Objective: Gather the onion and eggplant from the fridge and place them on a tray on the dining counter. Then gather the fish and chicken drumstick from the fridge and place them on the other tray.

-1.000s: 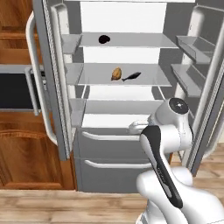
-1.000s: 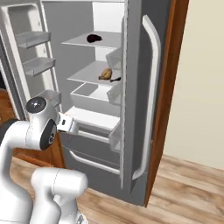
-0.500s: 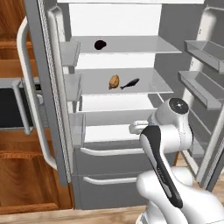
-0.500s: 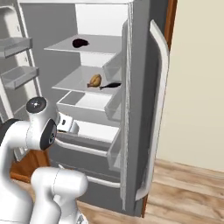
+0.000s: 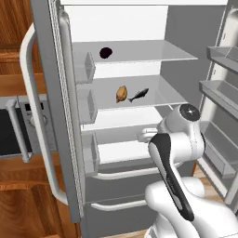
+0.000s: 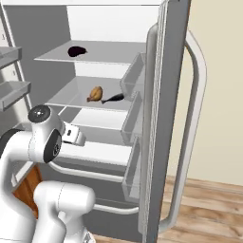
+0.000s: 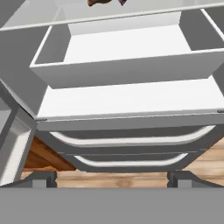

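I see the drumstick [image 5: 121, 93] and fish [image 5: 138, 95] mid-frame on the fridge's [image 5: 139, 69] middle shelf, eggplant [image 5: 106, 52] above. My gripper [image 7: 112, 178] hangs wide, holding nothing.

- Left base view looks forward from behind the arm's left, close to the open fridge [image 5: 135, 69].
- Right base view shares its shelves.
- Hand view faces the drawers [image 7: 127, 70], very near.

text: none legible | fridge [image 5: 56, 116]: no labels seen | microwave [image 5: 14, 135]: panel marks possibly present, too blurred
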Controlling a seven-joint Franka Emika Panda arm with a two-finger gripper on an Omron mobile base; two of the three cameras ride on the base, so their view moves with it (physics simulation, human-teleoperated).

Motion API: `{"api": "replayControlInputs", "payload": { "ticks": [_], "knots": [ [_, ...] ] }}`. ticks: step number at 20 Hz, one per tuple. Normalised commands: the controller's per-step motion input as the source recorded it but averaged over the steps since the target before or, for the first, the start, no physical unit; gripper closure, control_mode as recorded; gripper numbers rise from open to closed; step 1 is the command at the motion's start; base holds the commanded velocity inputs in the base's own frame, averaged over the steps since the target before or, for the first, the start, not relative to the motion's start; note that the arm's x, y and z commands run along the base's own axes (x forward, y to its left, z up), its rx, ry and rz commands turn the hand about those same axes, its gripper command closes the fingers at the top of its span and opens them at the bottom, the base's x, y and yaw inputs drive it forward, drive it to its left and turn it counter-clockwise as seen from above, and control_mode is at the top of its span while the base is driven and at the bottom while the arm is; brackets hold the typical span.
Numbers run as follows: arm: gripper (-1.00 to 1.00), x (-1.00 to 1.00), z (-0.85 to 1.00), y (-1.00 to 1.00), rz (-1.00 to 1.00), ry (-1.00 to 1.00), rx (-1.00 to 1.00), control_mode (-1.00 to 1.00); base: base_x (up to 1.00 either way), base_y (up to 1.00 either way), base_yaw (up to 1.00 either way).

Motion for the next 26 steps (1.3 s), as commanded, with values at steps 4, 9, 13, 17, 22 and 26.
{"api": "replayControlInputs", "payload": {
  "ticks": [4,9,13,17,22,26],
  "knots": [
    [-1.00,0.00,0.00,0.00,0.00,0.00,0.00,1.00,0.34,0.31,-0.21],
    [-1.00,0.00,0.00,0.00,0.00,0.00,0.00,1.00,0.25,0.26,-0.13],
    [-1.00,0.00,0.00,0.00,0.00,0.00,0.00,1.00,0.25,0.33,-0.03],
    [-1.00,0.00,0.00,0.00,0.00,0.00,0.00,1.00,0.25,0.32,0.00],
    [-1.00,0.00,0.00,0.00,0.00,0.00,0.00,1.00,0.30,0.24,0.03],
    [-1.00,0.00,0.00,0.00,0.00,0.00,0.00,1.00,0.27,0.23,0.07]
  ]
}}
